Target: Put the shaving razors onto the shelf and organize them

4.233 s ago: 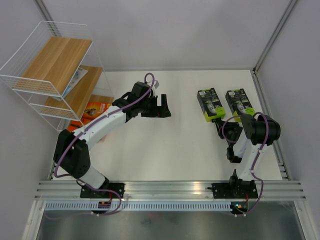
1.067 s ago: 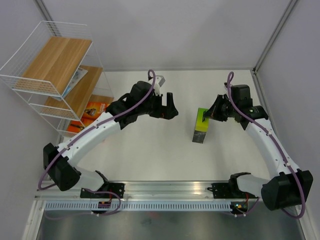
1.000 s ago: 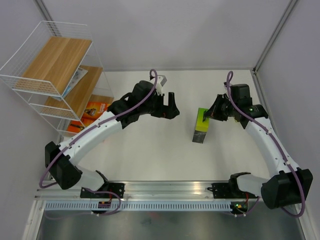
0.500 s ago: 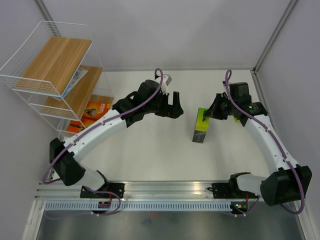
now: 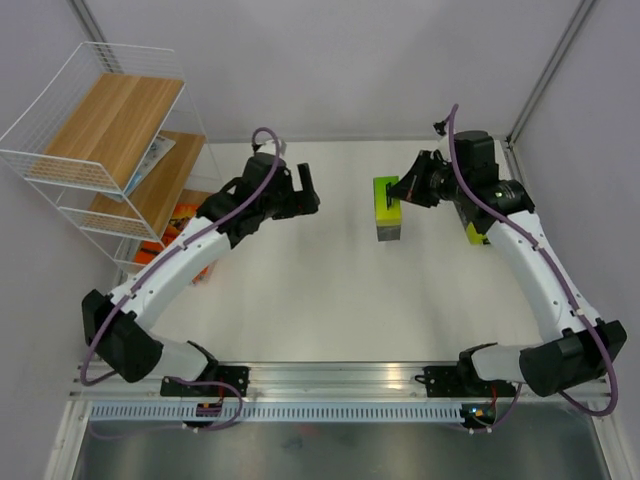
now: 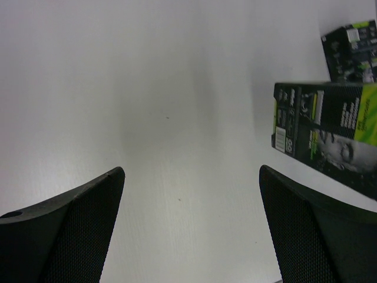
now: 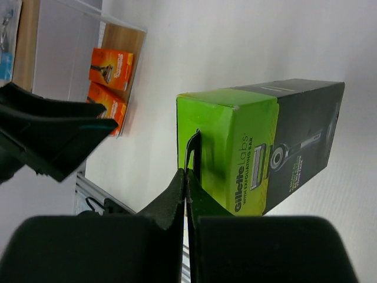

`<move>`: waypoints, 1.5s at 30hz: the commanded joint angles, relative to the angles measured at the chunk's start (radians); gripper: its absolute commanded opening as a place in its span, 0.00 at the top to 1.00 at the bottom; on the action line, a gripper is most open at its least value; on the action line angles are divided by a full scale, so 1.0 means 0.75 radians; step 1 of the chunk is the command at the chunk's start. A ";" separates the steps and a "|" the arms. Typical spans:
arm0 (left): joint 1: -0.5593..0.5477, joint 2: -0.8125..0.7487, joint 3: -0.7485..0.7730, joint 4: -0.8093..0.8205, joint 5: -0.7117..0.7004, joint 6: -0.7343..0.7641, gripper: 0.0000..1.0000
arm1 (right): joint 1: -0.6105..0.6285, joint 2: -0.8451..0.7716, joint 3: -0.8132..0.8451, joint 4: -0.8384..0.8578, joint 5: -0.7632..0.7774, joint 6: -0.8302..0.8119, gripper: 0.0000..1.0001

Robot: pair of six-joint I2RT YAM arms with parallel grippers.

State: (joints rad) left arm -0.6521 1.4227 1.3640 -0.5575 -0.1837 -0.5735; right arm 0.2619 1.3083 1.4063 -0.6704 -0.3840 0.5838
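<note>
Tabletop (image 5: 330, 310) carries one black box with a lime top (image 6: 350, 50), lying flat, far right of the shelf (image 5: 40, 165). The right pincer (image 5: 400, 190) is clenched on the hang tab of a second black-and-lime box (image 5: 387, 212), which hangs from it well right of the shelf. The left pincer (image 5: 300, 192), released and spread wide, hovers between that box and the shelf. Two orange boxes (image 7: 110, 63) lie on the shelf's lowest board, and a white-blue pack (image 5: 150, 160) on its middle board.
</note>
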 commanded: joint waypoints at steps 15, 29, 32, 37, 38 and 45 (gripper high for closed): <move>0.407 -0.439 -0.254 -0.124 -0.008 0.059 0.00 | 0.644 0.448 0.369 0.235 0.129 0.209 1.00; 0.501 -0.572 -0.305 -0.193 -0.048 0.061 0.00 | 0.825 0.638 0.377 0.242 0.217 0.201 0.99; 0.501 -0.572 -0.309 -0.191 -0.021 0.059 0.01 | 0.831 0.649 0.379 0.231 0.221 0.191 1.00; 0.501 -0.574 -0.309 -0.193 0.048 0.069 0.00 | 0.843 0.665 0.397 0.188 0.232 0.150 0.99; 0.501 -0.570 -0.311 -0.193 0.059 0.071 0.00 | 0.845 0.665 0.399 0.176 0.232 0.144 0.99; 0.501 -0.559 -0.307 -0.193 0.075 0.061 0.00 | 0.847 0.661 0.434 0.115 0.242 0.119 0.72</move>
State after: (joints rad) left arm -0.2806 1.0054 1.1297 -0.7074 -0.1513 -0.5514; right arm 0.8928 1.8141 1.6707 -0.5709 -0.2115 0.6891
